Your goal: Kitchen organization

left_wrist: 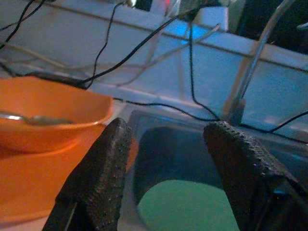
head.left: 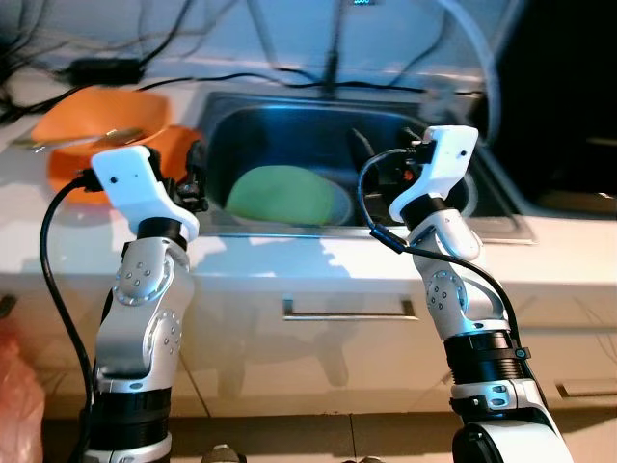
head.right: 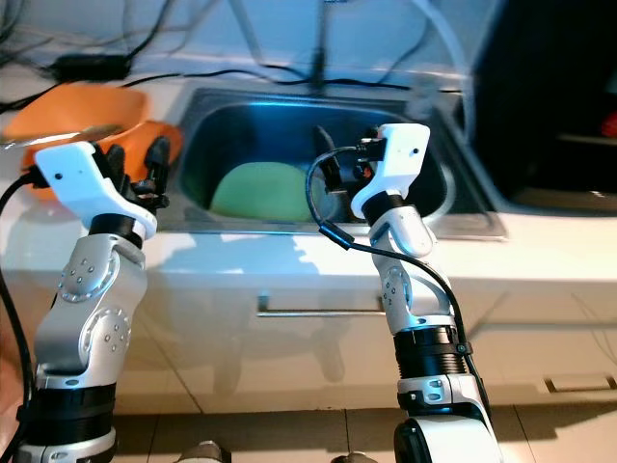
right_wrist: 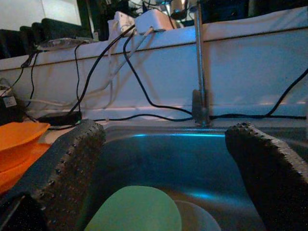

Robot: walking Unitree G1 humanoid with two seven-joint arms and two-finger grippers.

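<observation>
Before the sink (head.left: 501, 198) we hold both arms raised, left gripper (left_wrist: 168, 168) and right gripper (right_wrist: 166, 168) spread empty, apparently readied for the green plate (head.left: 287, 196).

Cool bluish light glares off the steel sink basin (head.left: 289, 125); the white bench (head.left: 289, 256) is washed out, arm shadows fall below, and both wrist views are dim and soft.
</observation>
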